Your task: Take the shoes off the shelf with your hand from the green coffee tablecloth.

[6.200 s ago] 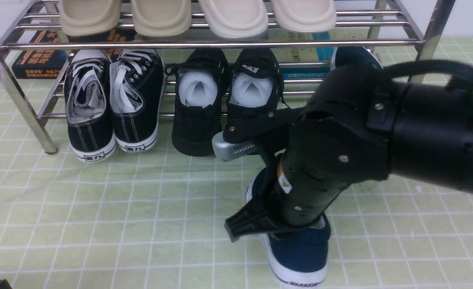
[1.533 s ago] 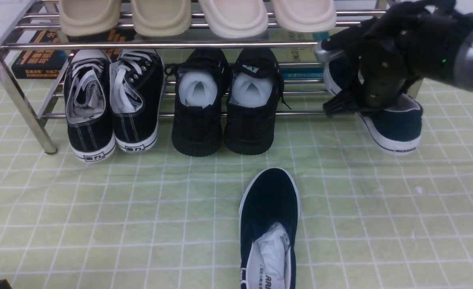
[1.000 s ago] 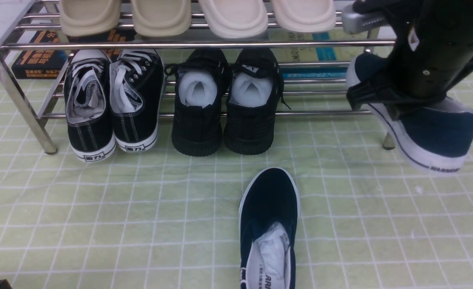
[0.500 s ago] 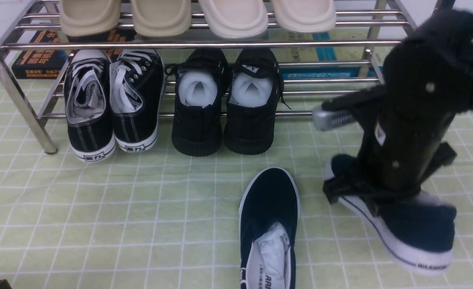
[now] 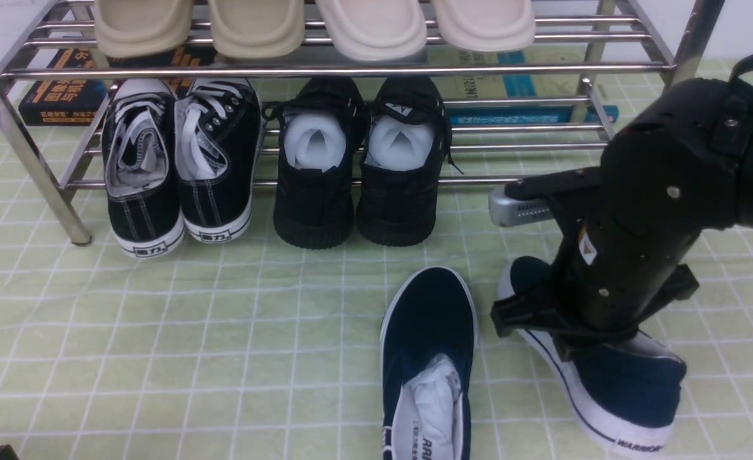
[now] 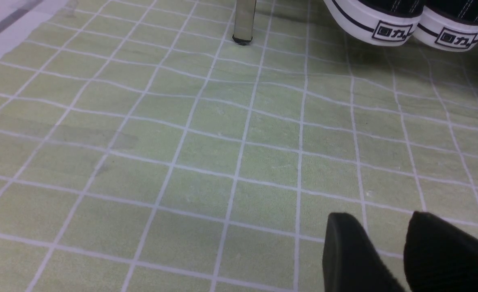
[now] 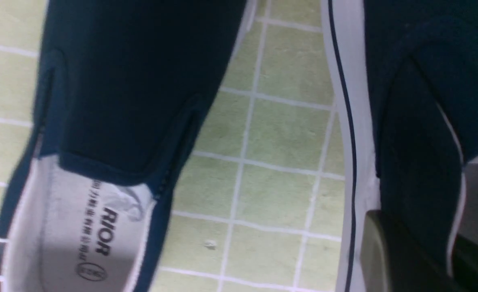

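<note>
One navy slip-on shoe (image 5: 428, 319) with paper stuffing lies on the green coffee tablecloth (image 5: 223, 332), in front of the steel shelf (image 5: 325, 70). In the right wrist view it is the shoe (image 7: 133, 81) with the white insole. To its right, the second navy shoe (image 5: 631, 383) hangs tilted, its heel low over the cloth. My right gripper (image 5: 590, 335) is shut on that shoe's side wall (image 7: 417, 101); one finger (image 7: 384, 251) is outside the wall and the other is inside. My left gripper (image 6: 378, 227) is open and empty, low over bare cloth.
On the lower shelf stand black lace-up sneakers (image 5: 178, 166) and all-black shoes (image 5: 357, 191). Beige slippers (image 5: 312, 25) fill the top tier. Books (image 5: 57, 96) lie behind the rack. A shelf leg (image 6: 245, 20) and the sneakers' heels (image 6: 389, 28) show in the left wrist view.
My right arm carried the second navy shoe off the shelf's right end, down and forward, then slightly left beside the first shoe. The left arm has not moved.
</note>
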